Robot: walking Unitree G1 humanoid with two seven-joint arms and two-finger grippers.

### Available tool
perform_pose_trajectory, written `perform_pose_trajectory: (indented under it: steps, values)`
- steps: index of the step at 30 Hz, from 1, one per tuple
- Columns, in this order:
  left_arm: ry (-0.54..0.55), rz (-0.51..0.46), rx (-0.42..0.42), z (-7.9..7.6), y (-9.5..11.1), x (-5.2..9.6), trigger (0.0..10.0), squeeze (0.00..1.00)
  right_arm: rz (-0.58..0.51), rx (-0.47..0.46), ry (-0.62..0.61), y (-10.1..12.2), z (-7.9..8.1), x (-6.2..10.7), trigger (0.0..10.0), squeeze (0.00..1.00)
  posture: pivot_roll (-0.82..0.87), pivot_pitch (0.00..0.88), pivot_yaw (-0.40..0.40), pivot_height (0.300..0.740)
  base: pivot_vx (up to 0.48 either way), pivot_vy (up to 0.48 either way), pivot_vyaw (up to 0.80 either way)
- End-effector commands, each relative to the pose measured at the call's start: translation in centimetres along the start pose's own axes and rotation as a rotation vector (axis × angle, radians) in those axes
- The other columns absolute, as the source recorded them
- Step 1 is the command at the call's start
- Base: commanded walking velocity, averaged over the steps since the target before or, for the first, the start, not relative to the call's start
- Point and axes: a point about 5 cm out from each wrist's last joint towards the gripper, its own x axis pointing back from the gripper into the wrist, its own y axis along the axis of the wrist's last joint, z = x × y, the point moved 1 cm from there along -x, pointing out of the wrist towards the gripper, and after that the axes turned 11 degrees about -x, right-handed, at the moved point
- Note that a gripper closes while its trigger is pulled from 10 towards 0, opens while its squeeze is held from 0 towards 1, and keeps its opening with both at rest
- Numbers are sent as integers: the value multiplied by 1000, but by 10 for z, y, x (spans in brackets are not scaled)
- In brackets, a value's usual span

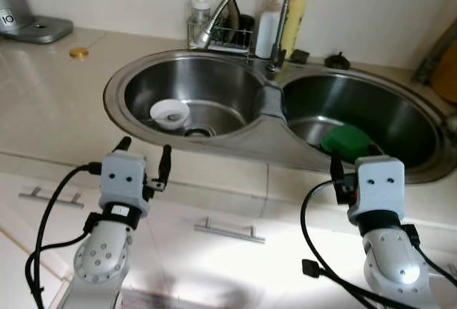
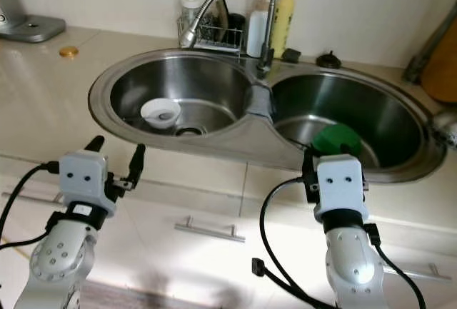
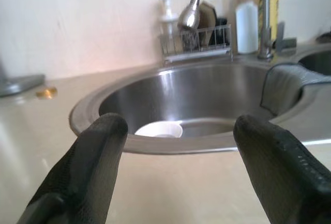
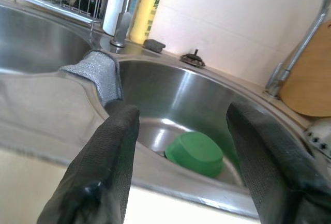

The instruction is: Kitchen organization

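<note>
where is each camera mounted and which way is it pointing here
Left and right eye views: on the head, looking down at the steel double sink; both silver arms show, left gripper and right gripper.
Left wrist view: between its open black fingers, facing the white round bowl.
Right wrist view: between its open fingers, facing the green upturned bowl.
Shared: both bowls appear in the head views too.

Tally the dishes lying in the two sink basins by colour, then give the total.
White: 1, the white bowl in the left basin.
Green: 1, the green bowl, upside down in the right basin.
Total: 2.
</note>
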Motion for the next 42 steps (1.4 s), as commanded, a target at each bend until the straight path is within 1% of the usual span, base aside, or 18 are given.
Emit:
perform_pose_trajectory:
  steps: [1,4,12,20,27,42]
  values:
    - [-11,-4,12,-2,2,1,10000,0,4,8,-7,-1,-2,-1,10000,0,102,0,-62,740,-255,0,0]
    - [-13,-2,15,-3,2,0,10000,0,6,9,-6,-1,-2,-1,10000,0,100,0,-62,740,-255,0,0]
    - [0,-3,30,-1,2,0,10000,0,11,12,-6,-1,-2,-1,10000,0,98,0,-65,740,0,0,0]
    - [-1,2,42,-1,2,0,10000,0,18,-7,-10,-2,-3,-2,10000,0,94,0,-64,740,0,0,0]
    - [-3,-1,41,-1,3,0,10000,0,19,-12,-8,-1,-3,-2,10000,0,94,0,-65,740,0,340,-800]
    - [2,-18,30,0,5,-1,10000,0,-4,-23,-4,3,-3,-3,10000,0,93,0,-66,740,0,0,-800]
